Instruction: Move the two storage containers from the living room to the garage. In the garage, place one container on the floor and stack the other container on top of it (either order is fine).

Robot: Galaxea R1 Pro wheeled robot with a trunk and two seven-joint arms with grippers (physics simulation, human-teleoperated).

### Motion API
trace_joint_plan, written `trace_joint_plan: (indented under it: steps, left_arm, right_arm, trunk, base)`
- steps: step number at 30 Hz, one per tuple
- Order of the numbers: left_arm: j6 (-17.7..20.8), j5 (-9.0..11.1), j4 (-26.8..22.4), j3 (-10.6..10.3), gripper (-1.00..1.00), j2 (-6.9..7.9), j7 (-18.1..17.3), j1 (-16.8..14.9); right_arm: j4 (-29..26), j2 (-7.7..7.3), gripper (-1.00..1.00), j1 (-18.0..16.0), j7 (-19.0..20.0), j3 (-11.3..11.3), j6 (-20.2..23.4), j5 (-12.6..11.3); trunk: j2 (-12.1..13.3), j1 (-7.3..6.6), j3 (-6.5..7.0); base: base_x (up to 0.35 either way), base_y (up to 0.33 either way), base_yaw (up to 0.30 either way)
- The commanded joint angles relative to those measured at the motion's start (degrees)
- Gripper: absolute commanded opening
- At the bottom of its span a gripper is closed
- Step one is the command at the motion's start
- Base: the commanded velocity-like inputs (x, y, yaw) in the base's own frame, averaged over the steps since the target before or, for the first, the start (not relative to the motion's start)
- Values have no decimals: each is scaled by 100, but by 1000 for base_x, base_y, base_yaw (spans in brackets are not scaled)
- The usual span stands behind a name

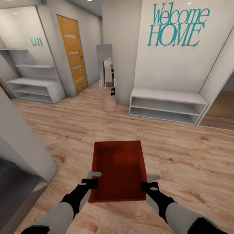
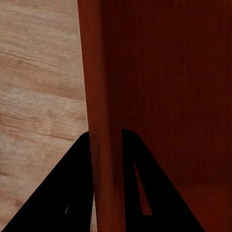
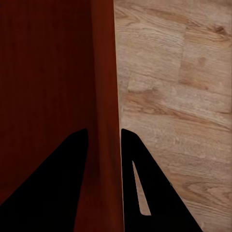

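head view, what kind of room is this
Probably a home entry hall: a "Welcome HOME" sign on the wall, a low white bench shelf under it, a wooden door and plank floor. Both pincers carry a red container through it.

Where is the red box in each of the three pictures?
Head view: the storage container is low in the middle, held between the left gripper and right gripper.
Left wrist view: its wall runs between the fingers; its inside spreads to one side.
Right wrist view: its wall runs likewise.
Shared landmark: the wood-plank floor.
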Motion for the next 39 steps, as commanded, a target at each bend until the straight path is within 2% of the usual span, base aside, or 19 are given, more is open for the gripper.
trace_joint_plan:
  steps: [1, 27, 39]
  left_arm:
    - [36, 11, 12, -112, -100, -7, 43, 5]
    - [36, 11, 11, -112, -100, -7, 43, 5]
    - [36, 11, 11, -112, -100, -7, 43, 5]
  right_arm:
    - [-8, 2, -100, -10, -73, -50, -21, 70]
    - [-11, 2, -100, -10, -73, -50, -17, 70]
    - [-11, 1, -100, -10, -73, -54, -22, 70]
  trunk:
    - [-5, 4, -6]
    - [-5, 4, -6]
    - [-5, 4, -6]
  base:
    - [323, 0, 0]
    - [323, 0, 0]
    - [323, 0, 226]
